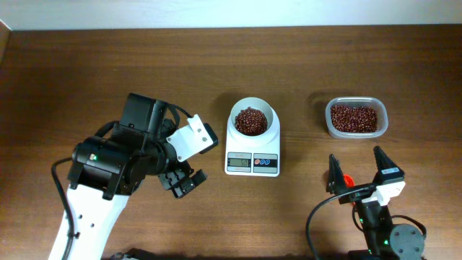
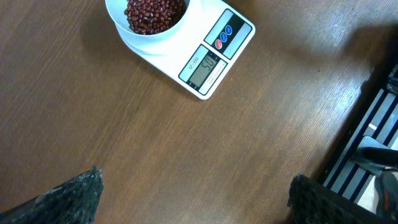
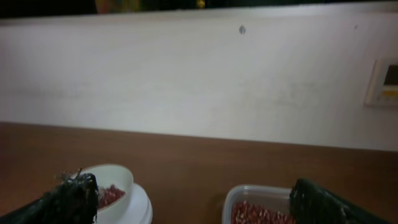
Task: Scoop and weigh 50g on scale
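Note:
The white scale [image 1: 253, 148] stands mid-table with its round bowl holding a heap of red-brown beans [image 1: 251, 120]. My left gripper [image 1: 185, 182] hangs open to the left of the scale, nothing between its fingers. In the left wrist view the scale [image 2: 214, 59] and its beans [image 2: 152, 12] lie at the top, far from the open left gripper [image 2: 196, 199] over bare wood. My right gripper [image 1: 354, 159] stands open at the front right, below the tub. The right wrist view shows the open right gripper [image 3: 193, 199] empty, with the scale's bowl [image 3: 118, 180] behind its left finger.
A clear plastic tub [image 1: 355, 118] full of beans sits at the back right, also seen as the tub [image 3: 258, 202] low in the right wrist view. A small red part [image 1: 348, 178] shows by the right gripper's left finger. A pale wall [image 3: 199, 81] runs behind the table.

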